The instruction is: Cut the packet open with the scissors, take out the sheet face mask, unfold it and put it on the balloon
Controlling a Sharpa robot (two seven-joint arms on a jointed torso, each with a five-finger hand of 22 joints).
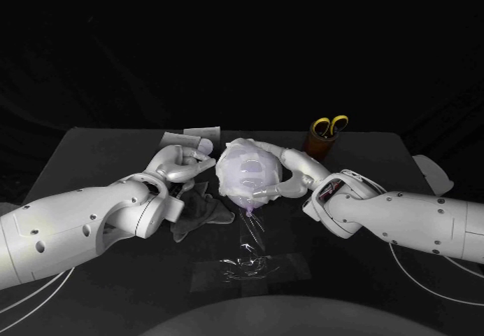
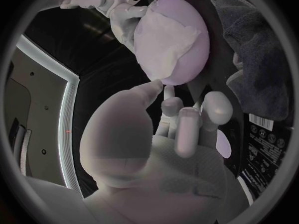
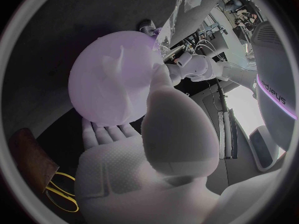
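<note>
Head view, black table (image 1: 101,150). At its middle, above a clear base (image 1: 247,264) and cradled from the side by the right hand (image 1: 290,176), thumb and fingers holding it: the balloon (image 1: 247,178). Opposite, the left hand (image 1: 187,162), mostly closed and gripping nothing, thumb tip (image 2: 151,87) just touching the balloon's skin. Draped over the balloon's upper face, creased, not yet smoothed: the mask (image 1: 240,155), its edge near that thumb but unpinched; the right fingers lie against it. Judged wet, limp, easily torn; best taken by an edge and eased outward, lightly, over a springy, roll-prone balloon. Just beside the left hand, a dark cloth (image 1: 196,210). At the back, packet (image 1: 196,133) lying flat, and scissors (image 1: 331,126) upright in a holder (image 1: 319,145).
</note>
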